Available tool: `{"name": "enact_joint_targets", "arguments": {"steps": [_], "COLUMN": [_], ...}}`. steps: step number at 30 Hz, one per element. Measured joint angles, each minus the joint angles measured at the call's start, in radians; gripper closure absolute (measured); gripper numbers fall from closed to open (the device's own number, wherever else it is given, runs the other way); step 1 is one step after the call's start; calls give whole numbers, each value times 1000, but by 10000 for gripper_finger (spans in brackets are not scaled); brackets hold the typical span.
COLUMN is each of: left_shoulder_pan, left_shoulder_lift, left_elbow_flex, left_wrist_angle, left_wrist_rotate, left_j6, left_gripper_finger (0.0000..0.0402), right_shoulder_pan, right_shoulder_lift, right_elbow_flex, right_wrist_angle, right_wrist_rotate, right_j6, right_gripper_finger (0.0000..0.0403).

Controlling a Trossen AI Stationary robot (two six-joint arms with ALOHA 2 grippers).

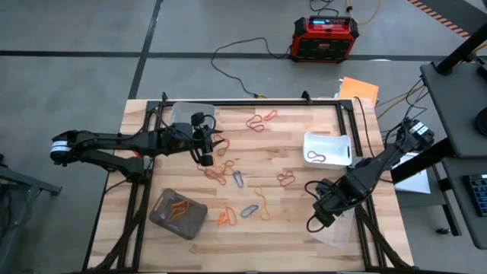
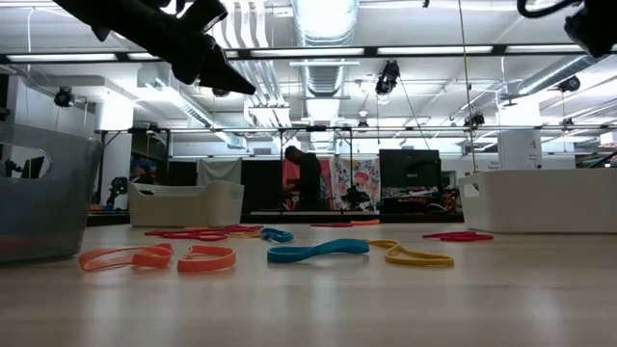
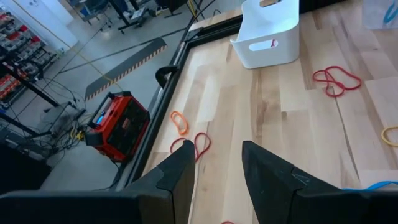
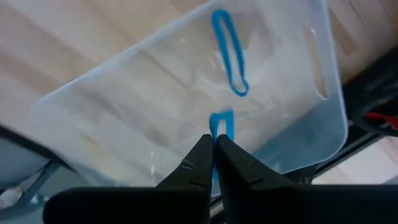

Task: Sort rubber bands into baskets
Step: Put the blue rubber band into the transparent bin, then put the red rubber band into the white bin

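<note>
Surface: a wooden plank surface (image 1: 304,221) carries everything; the white basket (image 1: 329,148) near its right edge serves as landmark.
White basket: holds a red rubber band (image 1: 316,157) lying inside it.
Right tool: the right tool (image 4: 214,144) hangs below the white basket in the high view, over a clear basket (image 4: 155,93) at the surface's near right corner. Its fingers are clenched together, pinching a blue rubber band (image 4: 222,124) at the tips.
Clear basket contents: a second blue loop (image 4: 229,53) lies on the clear basket's floor, just beyond the pinched one.
Left tool: the left tool (image 1: 210,147) hovers well left of the white basket, above the surface, not touching it. Its fingers (image 3: 180,171) stand parted with nothing between them.
Loose bands: a red and an orange band lie up-left of the white basket; a red tangle (image 1: 286,179) just below-left of it; orange and red loops (image 1: 219,171) sit under the left tool; a blue band (image 1: 249,211) and orange bands (image 1: 226,218) lie farther down-left.
Grey basket: a smoky grey basket (image 1: 179,215) sits far left and below the white basket, with orange bands (image 1: 179,206) in it.
Second clear basket: another clear basket (image 1: 183,114) stands at the far left corner, behind the left tool.
Floor: a red-and-black box (image 1: 326,38) stands on the floor beyond the surface, above the white basket in the high view.
Room: a person (image 2: 307,178) stands far behind the surface in the low view.
</note>
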Motion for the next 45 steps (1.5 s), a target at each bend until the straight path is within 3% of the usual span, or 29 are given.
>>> {"name": "enact_joint_targets", "arguments": {"steps": [11,15,20,24,28,35,40,45], "left_shoulder_pan": [0,0,0,0,0,-3,-3,-4], "left_shoulder_lift": [0,0,0,0,12,59,132,221], "left_elbow_flex": [0,0,0,0,0,0,0,0], "left_wrist_angle": [0,0,-1,-1,-15,-219,-372,-418], "left_wrist_rotate": [59,79,132,273,371,387,422,437], "left_j6": [0,0,-1,-12,-39,-171,-241,-282], "left_gripper_finger": [283,283,283,283,283,283,283,283], "right_shoulder_pan": [0,-2,-36,-82,-144,-288,-390,-461], "right_shoulder_lift": [-4,-4,-4,-4,-4,3,2,1], "right_elbow_flex": [-44,-10,59,108,124,121,118,113], "right_wrist_angle": [12,33,43,97,226,385,457,567], "right_wrist_rotate": [42,159,412,615,717,725,701,657], "right_j6": [56,25,-69,-246,-501,-890,-1076,-1227], "right_gripper_finger": [315,287,269,266,272,275,267,261]}}
